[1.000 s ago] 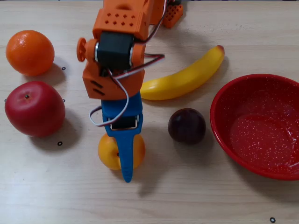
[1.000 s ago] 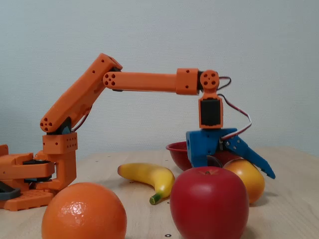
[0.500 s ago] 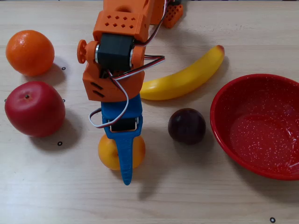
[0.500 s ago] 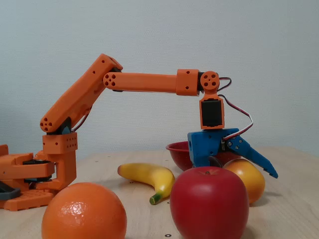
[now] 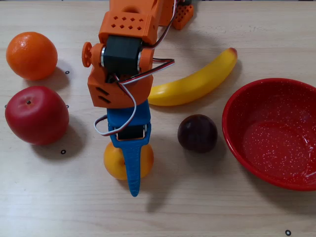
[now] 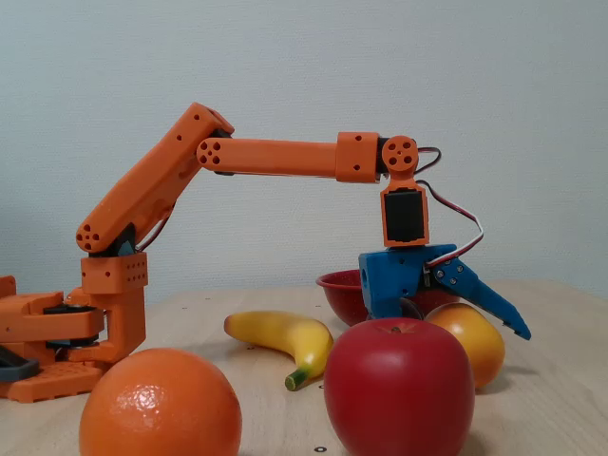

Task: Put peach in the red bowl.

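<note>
Peach, round and yellow-orange, sits lower centre of the top-down fixed view. Blue gripper straddles it, fingers spread apart.

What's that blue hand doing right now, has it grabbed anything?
Hand: open, one finger splayed out over the peach, which sits on the table; nothing gripped.

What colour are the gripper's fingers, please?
Blue fingers, clearest in the top-down fixed view.

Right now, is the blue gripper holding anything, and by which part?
Nothing is held. The blue two-finger gripper hangs open over the round yellow-orange peach, one finger splayed out above it; the peach rests on the wooden table.
</note>
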Available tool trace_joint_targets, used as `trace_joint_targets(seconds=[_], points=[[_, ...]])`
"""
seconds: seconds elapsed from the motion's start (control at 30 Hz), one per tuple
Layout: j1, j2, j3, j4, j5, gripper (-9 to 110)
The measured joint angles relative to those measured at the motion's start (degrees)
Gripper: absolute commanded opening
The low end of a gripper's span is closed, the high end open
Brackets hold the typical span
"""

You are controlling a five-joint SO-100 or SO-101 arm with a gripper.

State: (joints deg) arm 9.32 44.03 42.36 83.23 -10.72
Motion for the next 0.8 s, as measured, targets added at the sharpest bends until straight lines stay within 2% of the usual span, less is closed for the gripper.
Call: trace_joint_targets(seconds=[0.8], points=[[0.0,0.0,-0.1,-0.7,-0.4,45]])
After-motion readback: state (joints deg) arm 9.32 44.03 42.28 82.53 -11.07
